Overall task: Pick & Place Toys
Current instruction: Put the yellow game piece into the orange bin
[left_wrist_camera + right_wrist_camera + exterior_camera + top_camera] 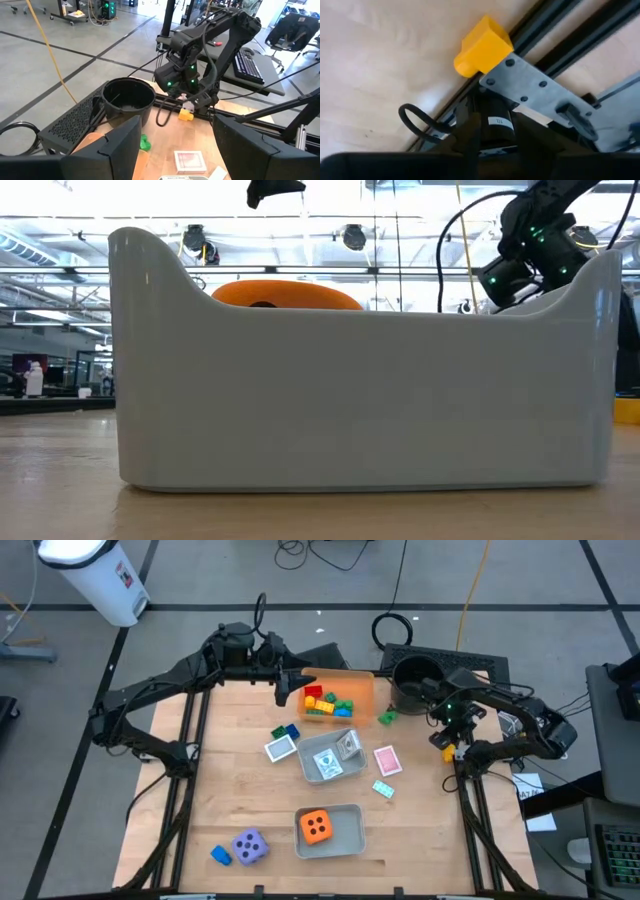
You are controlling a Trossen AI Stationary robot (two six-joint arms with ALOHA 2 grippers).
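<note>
A yellow brick [482, 47] rests against a grey metal bracket [540, 95] at the table's right edge; it also shows in the high view [449, 752]. My right gripper [447, 738] hangs just above it, closing, touching nothing. My left gripper [292, 686] is open and empty above the table's far side, beside the orange tray [352, 685] that holds several bricks [325, 700]. The orange die [317, 827] lies in a grey tray [350, 840]; the purple die [250, 845] and a blue brick [220, 855] lie near the front left.
A black pot [415, 680] stands at the far right, with a green brick [386, 718] beside it. A grey tray [330, 758] holds cards mid-table. A white card [281, 748], pink card [387, 760], teal card [383, 788] and two small bricks [285, 731] lie around it.
</note>
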